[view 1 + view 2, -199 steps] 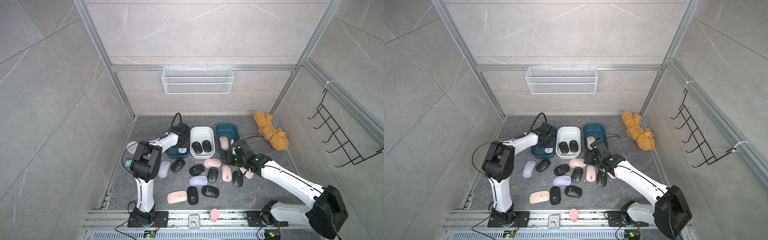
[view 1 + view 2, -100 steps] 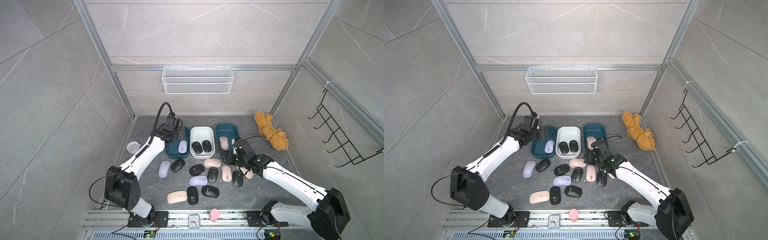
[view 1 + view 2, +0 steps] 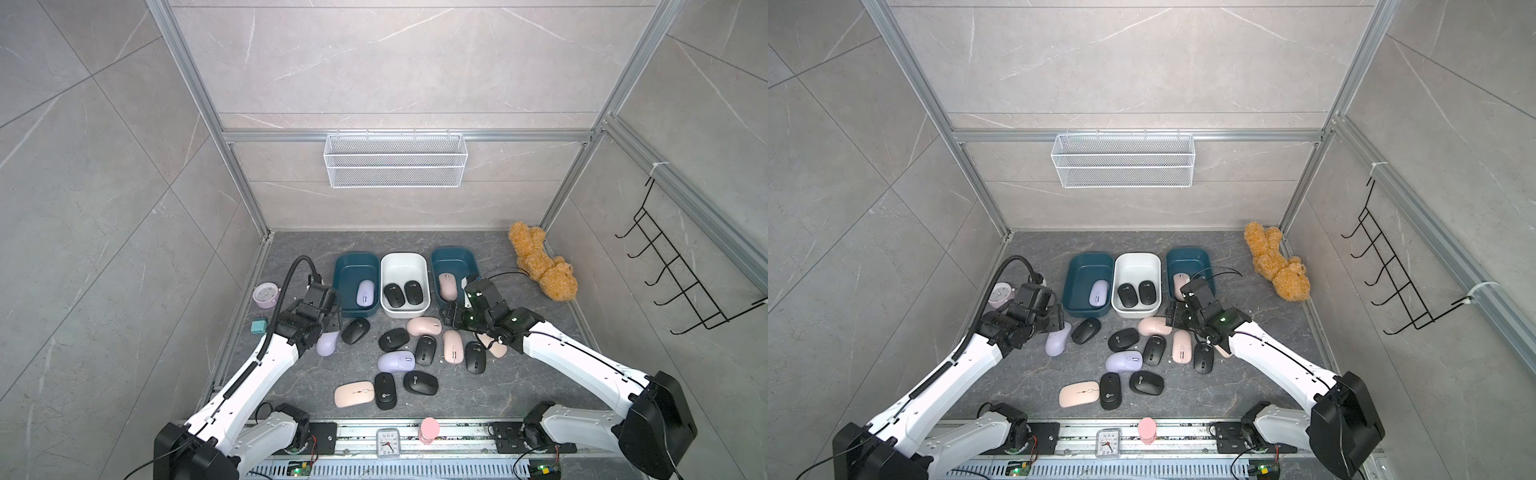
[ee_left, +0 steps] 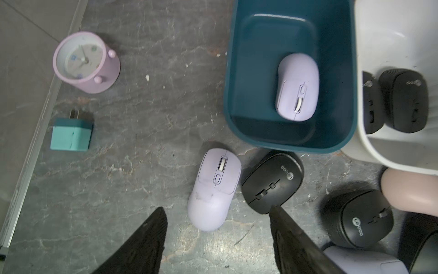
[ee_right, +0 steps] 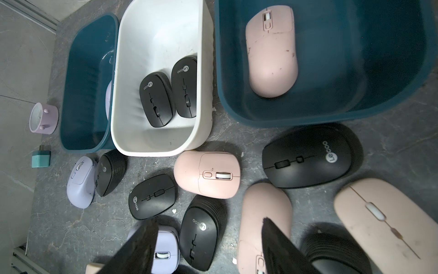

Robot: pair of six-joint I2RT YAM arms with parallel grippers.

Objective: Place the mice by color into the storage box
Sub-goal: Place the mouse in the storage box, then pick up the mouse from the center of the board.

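Four of the mice are sorted so far. Two black mice (image 3: 394, 295) lie side by side in the white box (image 3: 404, 264). One lilac mouse (image 3: 365, 292) lies in the teal box (image 3: 353, 266) just beside the white box on the left arm's side, and one pink mouse (image 3: 447, 286) lies in the other teal box (image 3: 455, 257) on the right arm's side. About a dozen more are loose on the desk (image 3: 299, 374) in front of the white box, with black, pink and lilac mixed and several touching, so most of the job looks undone. The left pincer (image 4: 216, 211) hangs with its fingers apart and empty over a loose lilac mouse (image 4: 214, 189) near the left teal box's front left corner, probably the next pick. The right pincer (image 5: 209, 219) is likewise spread and holds nothing, above the crowded pink and black ones off the white box's front right corner. A round alarm clock (image 3: 264, 294) and a small teal plug (image 3: 258, 326) sit well to the left of the white box, apart from the sorting.
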